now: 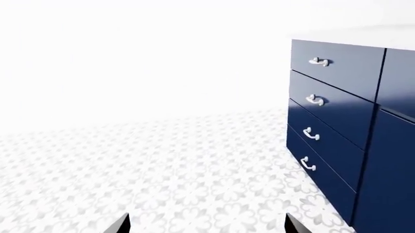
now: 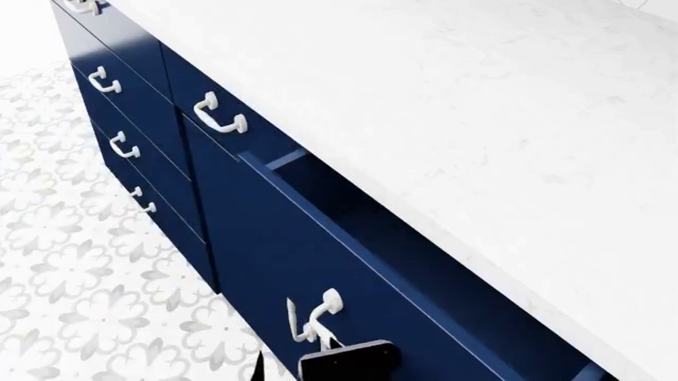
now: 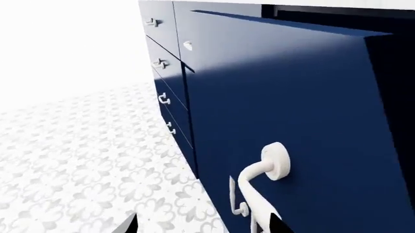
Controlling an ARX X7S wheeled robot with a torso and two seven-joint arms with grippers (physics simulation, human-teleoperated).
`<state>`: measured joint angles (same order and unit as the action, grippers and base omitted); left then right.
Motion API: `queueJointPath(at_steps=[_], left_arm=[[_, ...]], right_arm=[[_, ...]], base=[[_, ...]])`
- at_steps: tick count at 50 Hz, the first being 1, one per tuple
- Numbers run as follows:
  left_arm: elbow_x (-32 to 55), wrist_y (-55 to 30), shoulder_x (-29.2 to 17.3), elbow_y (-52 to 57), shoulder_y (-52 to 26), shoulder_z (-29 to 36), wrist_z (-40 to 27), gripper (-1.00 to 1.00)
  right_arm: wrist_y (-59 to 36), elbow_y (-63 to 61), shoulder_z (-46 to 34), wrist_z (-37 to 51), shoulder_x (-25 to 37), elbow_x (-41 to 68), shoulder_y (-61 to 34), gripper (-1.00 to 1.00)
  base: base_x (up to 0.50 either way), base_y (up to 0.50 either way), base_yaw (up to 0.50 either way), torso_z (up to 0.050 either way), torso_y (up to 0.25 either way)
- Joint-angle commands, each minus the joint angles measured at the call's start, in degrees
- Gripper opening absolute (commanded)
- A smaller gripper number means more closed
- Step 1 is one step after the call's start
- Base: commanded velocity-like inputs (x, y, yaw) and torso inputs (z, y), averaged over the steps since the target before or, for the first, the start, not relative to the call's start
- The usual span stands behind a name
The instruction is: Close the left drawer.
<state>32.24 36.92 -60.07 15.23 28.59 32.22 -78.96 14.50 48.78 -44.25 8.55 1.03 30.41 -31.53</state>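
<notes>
The left drawer (image 2: 286, 254) stands pulled out from under the white countertop, showing its navy flat front, its white curved handle (image 2: 314, 317) and its inner side (image 2: 424, 262). In the right wrist view the drawer front (image 3: 292, 97) fills the right half of the frame, with the handle (image 3: 263, 177) close up. My right gripper (image 3: 202, 225) is open, and the handle's bar runs down just inside one fingertip (image 3: 275, 225). Its dark body (image 2: 350, 359) shows just below the handle in the head view. My left gripper (image 1: 206, 225) is open and empty over the floor, apart from the cabinet.
A stack of narrower navy drawers (image 1: 331, 121) with small white handles stands left of the open drawer and also shows in the head view (image 2: 122, 119). A small closed drawer (image 2: 221, 115) sits beside it. The white countertop (image 2: 477, 119) overhangs. The floor is patterned tile (image 1: 162, 170).
</notes>
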Motion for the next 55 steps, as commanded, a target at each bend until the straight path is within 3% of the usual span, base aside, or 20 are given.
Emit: queueJointPath(at_steps=[1,13,18,23,35,41,55], left_arm=[[-0.8,-0.6,-0.5,1.5,0.5,-0.5,-0.6,1.00],[-1.8,-0.2,-1.3,2.7,2.0,-1.6,-1.8,1.00],[-1.7,0.3,-1.8,3.0,3.0,-2.2,-2.5,1.00],[-1.9,0.4,-2.1,3.6,3.6,-2.8,-3.2,1.00],[-3.2,3.6,-4.5,5.0,9.3,-6.3,-7.6,1.00],[-4.7,5.4,-4.6,5.1,14.7,-10.3,-10.3,1.00],[-5.5,3.7,-4.3,6.6,16.2,-13.0,-10.7,1.00]], right_arm=[[2.0,4.7,-1.2,4.0,2.9,2.7,-5.0,1.00],[-0.4,9.6,0.8,1.6,3.4,4.9,-11.7,1.00],[2.1,26.0,4.7,-4.1,-0.3,7.5,-20.3,1.00],[-1.6,26.2,9.9,-2.9,0.0,0.9,-21.7,1.00],[-12.6,26.2,33.6,-0.4,0.1,-22.5,-28.1,1.00],[-17.0,26.2,37.8,3.9,1.6,-28.8,-31.5,1.00],[-20.9,26.2,38.6,7.5,3.1,-30.8,-34.4,1.00]], base=[[0.00,0.00,0.00,0.000,0.000],[0.00,0.00,0.00,0.000,0.000],[0.00,0.00,0.00,0.000,0.000],[0.00,0.00,0.00,0.000,0.002],[0.00,0.00,0.00,0.000,0.002],[0.00,0.00,0.00,0.000,0.002],[0.00,0.00,0.00,0.000,0.004]])
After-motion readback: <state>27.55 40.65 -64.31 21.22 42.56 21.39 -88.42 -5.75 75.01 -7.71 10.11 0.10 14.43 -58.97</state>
